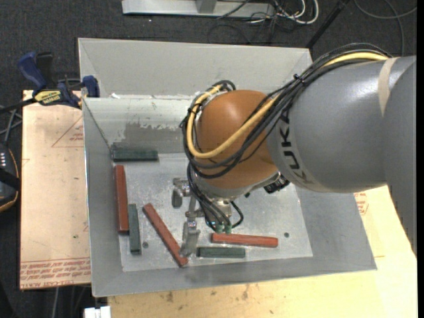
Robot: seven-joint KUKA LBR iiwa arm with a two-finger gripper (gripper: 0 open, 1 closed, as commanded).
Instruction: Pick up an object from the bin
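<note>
Standing here, I see the arm lean in from 3 o'clock, wrist bent down, its gripper [190, 244] near the bin's [199, 65] 6 o'clock edge, just beside the slanted red stick's [159, 225] lower end, open or closed I can't tell, with a red and a dark green stick toward 3 o'clock.
</note>
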